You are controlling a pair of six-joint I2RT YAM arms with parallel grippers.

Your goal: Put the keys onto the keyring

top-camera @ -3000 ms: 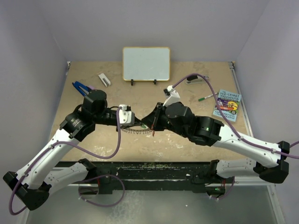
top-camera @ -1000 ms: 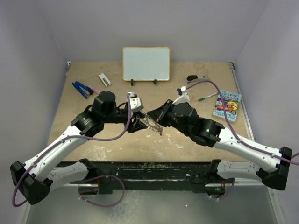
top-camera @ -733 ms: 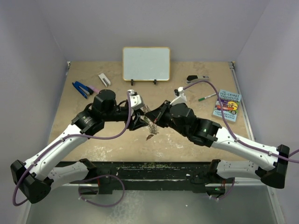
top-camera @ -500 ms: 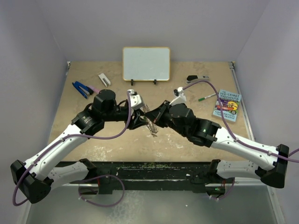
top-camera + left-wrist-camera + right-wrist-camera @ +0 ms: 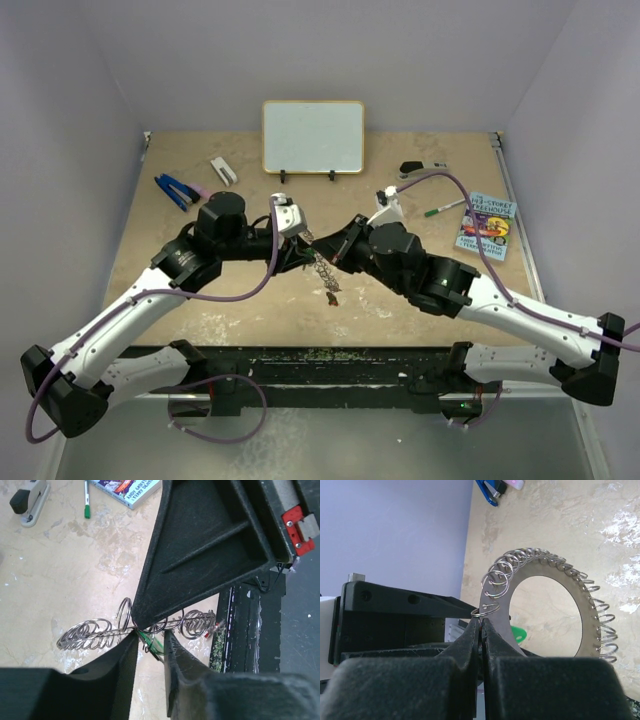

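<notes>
front rail [image 5: 330,355]: black, along near table edge, white speckles.
left gripper [image 5: 150,636]: fingers a narrow gap apart, green key shaft sitting in the gap; gripping or not, cannot tell.
right gripper [image 5: 480,622]: fingers pressed together, pinching one small wire loop on keyring rim.
keyring [image 5: 535,566]: mid-table, between both grippers, hanging from right gripper's pinch; flat silver band, wire loops all round rim.
green key [image 5: 518,633]: head peeking out behind lower band of keyring, beside left gripper; on a loop or not, cannot tell.
red key [image 5: 217,625]: small red bit at end of loop row; too small for detail.
table [image 5: 420,300]: beige marbled top, white scuffs.
book [image 5: 486,225]: flat, right side; cover reads "THE 52-STOREY TREEHOUSE"; left wrist view gives "ANDY GRIFFITHS / TERRY DENTON", partly cut off.
pen [image 5: 440,208]: green cap, just left of book; no legible print.
stapler [image 5: 420,168]: beyond pen, black and grey; no legible mark.
blue tool [image 5: 175,188]: far left, pink item just beside.
whiteboard [image 5: 313,136]: upright at far edge, black feet, wood-tone frame, blank.
walls [image 5: 80,90]: plain pale lilac, three sides.
</notes>
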